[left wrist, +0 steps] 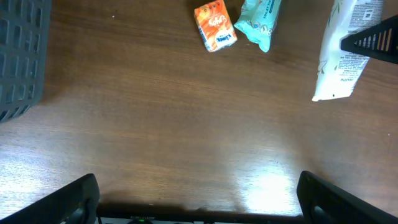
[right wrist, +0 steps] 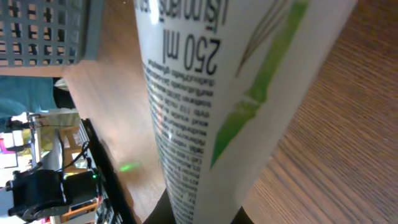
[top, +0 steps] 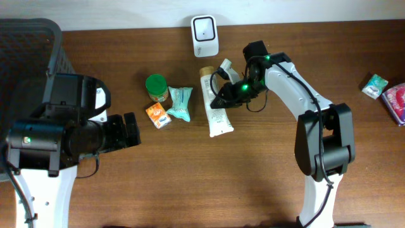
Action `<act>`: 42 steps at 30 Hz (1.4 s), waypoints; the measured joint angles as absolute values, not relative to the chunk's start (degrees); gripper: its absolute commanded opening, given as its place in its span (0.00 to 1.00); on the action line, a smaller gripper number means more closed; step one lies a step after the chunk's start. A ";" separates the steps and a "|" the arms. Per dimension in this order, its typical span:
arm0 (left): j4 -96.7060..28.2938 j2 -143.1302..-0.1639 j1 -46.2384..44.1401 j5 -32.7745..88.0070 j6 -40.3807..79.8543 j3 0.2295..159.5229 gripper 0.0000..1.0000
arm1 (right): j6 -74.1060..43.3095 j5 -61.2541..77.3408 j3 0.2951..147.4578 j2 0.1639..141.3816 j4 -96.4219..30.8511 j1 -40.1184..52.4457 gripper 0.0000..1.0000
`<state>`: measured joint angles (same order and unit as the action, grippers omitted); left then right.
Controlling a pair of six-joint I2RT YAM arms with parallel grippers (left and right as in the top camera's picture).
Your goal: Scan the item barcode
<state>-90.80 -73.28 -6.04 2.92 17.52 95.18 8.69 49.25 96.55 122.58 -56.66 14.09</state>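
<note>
From above, the right tool (top: 219, 99) is closed on a white tube (top: 218, 117) that is held up above the brown table (top: 253, 177), just below a white scanner (top: 205, 36) at the far edge. No print on the tube can be read from here. Left of the tube lie a teal packet (top: 180, 103), an orange box (top: 158, 116) and a jar (top: 156, 87) with a green lid, all close together. The left tool (top: 131, 130) hovers well to the left of them with its jaws wide apart and nothing between them. A dark basket (top: 28, 38) fills the far left corner. At the right edge lie a second teal packet (top: 375, 86) and a pink packet (top: 397, 101).

In the left wrist view, the left tool's fingers (left wrist: 74, 199) stand spread at the bottom corners over bare table. The orange box (left wrist: 215, 25) carries white lettering too small to read, and so does the teal packet (left wrist: 260, 22). The tube (left wrist: 339, 62) shows grey lines of fine print, with the right tool's dark fingers (left wrist: 373, 40) on it.

In the right wrist view, the tube (right wrist: 205, 93) fills the frame, running out from the closed jaws. It reads "250 ml", upside down, above blurred small print and beside a green leaf design.
</note>
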 measured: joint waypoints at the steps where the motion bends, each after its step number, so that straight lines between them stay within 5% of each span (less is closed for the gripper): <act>1: -90.80 -73.28 -6.04 2.90 17.52 95.18 0.99 | 8.71 49.04 96.55 122.58 -56.62 14.09 0.04; 14: -90.80 -73.28 -6.04 2.90 17.52 95.18 0.99 | 6.09 47.07 96.55 122.58 -55.90 14.09 0.04; 23: -90.80 -73.28 -6.04 2.90 17.52 95.18 0.99 | -15.22 9.47 96.57 122.58 -59.88 14.61 0.04; 32: -90.80 -73.28 -6.04 2.92 17.52 95.18 0.99 | -23.09 -18.65 96.64 122.93 -64.03 21.65 0.05; 37: -90.78 -73.28 -6.04 2.92 17.52 95.18 0.99 | -23.90 -22.41 96.71 127.22 -65.73 23.51 0.33; 42: -90.80 -73.28 -6.04 2.92 17.52 95.18 0.99 | -24.01 -17.87 98.24 127.59 -66.06 29.02 0.46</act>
<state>-90.80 -73.28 -6.04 2.92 17.52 95.18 -24.01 -17.87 98.24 127.59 -66.06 29.02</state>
